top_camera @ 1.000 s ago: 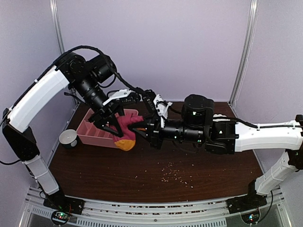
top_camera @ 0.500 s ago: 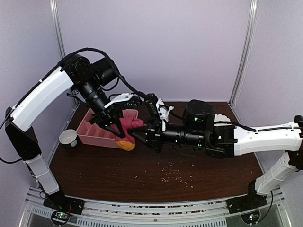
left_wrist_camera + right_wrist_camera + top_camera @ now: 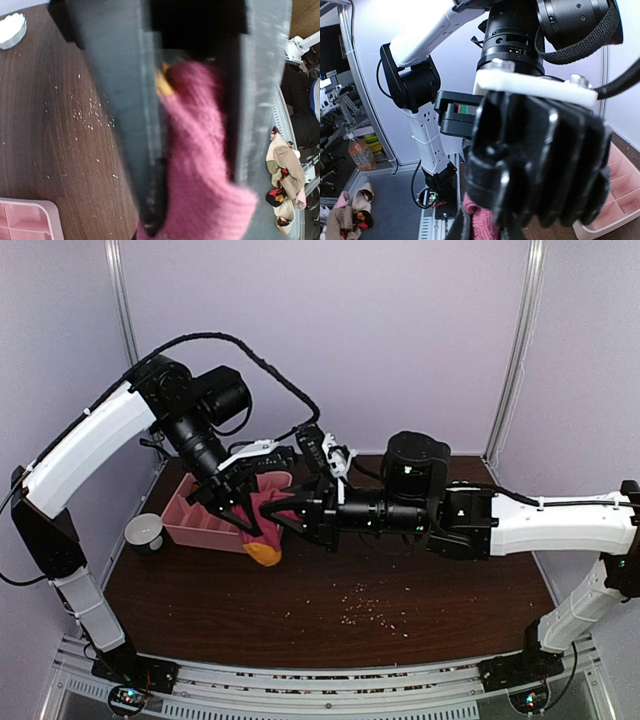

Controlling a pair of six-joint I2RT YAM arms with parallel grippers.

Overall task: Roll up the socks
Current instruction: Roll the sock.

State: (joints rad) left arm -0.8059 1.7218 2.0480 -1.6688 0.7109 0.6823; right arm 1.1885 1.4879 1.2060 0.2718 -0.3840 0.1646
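The left fingers (image 3: 125,100) are clamping the socks (image 3: 264,530), which are hanging lengthwise downward over the desk (image 3: 330,635) near its left rear corner, beside the pink tray (image 3: 188,525). The right fingers (image 3: 297,520) are at them, their gap impossible to tell.

The socks (image 3: 200,170) show magenta and orange; the tray (image 3: 190,525) is pink.
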